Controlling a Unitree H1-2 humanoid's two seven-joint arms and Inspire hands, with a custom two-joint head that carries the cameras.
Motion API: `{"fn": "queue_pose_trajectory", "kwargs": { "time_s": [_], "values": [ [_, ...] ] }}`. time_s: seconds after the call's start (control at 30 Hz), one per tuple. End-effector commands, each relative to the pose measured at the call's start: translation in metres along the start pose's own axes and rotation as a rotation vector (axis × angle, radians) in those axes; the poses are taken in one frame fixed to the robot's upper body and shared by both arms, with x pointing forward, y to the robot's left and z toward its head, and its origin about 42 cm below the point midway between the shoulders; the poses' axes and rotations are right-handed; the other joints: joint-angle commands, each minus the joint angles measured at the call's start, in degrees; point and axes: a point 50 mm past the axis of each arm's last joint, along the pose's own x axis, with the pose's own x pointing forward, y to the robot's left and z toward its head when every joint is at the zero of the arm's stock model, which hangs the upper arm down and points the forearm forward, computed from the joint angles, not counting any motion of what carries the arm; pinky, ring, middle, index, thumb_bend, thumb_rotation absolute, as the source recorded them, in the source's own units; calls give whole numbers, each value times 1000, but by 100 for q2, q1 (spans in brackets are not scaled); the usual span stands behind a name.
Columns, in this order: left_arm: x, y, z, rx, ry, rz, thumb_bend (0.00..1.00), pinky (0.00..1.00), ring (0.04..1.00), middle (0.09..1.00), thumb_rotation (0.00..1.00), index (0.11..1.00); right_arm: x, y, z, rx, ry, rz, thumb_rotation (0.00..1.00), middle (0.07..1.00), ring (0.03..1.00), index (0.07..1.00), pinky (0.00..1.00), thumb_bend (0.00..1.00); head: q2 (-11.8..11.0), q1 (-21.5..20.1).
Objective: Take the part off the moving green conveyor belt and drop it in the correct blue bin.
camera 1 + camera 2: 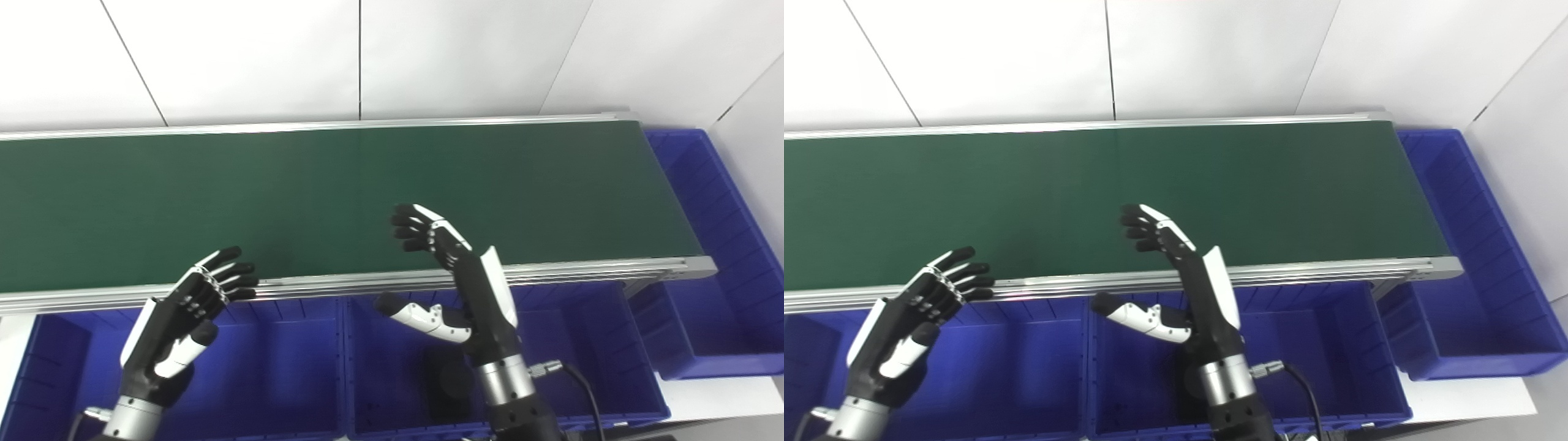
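— While the right hand (456, 275) hangs over the near rail, what is it doing with those fingers?
— Spread wide, nothing in it — fingertips (407, 229) reach out over the green conveyor belt (367, 190) and the thumb sticks out to the side above the blue bins. I can't tell whether they touch the belt.
— And the left hand (184, 318)?
— Empty as well, fingers parted and gently curled, their tips just at the silver rail (343, 285), the palm over the left bin (263, 367).
— Any part on the belt?
— None that I can see; the green surface runs bare from the left edge to its right end.
— The bins, then?
— A row of blue ones sits just below the rail. The middle bin (392, 380), under the right wrist, holds something dark on its floor — too murky to name. Another bin (716, 245) stands crosswise at the belt's right end.
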Motion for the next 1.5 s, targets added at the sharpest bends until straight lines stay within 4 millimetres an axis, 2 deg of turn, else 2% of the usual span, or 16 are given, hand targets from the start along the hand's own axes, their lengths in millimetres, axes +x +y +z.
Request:
{"fn": "queue_pose_trajectory", "kwargs": {
  "time_s": [0.0,0.23,0.47,0.6,0.83,0.93,1.47],
  "values": [
    [2,-4,12,29,-65,-5,913,712,737,777,614,843,7,5,6,30,-34,14,564,788,752,824,698,698,-20,92],
    [2,-15,6,34,-68,-22,894,740,762,795,610,856,13,8,-13,69,-19,37,548,777,735,812,673,656,-151,514],
    [5,-24,2,36,-71,-9,893,739,765,803,608,852,3,-2,-44,67,27,62,597,781,739,814,673,609,-305,826],
    [7,-28,0,46,-76,-2,892,743,770,809,611,854,-3,-10,-56,75,52,71,593,781,747,822,677,620,-401,967],
    [14,-40,-6,32,-94,-4,889,769,797,830,613,869,-17,-19,-63,84,67,100,614,834,799,870,720,715,-503,1114],
    [16,-43,-7,33,-94,-7,891,769,799,834,611,871,-19,-21,-64,90,65,105,603,846,810,878,738,721,-513,1132],
    [17,-36,-14,39,-78,-14,882,784,801,827,603,873,-21,-21,-69,109,59,107,555,876,845,894,789,781,-593,1063]
  ]
}}
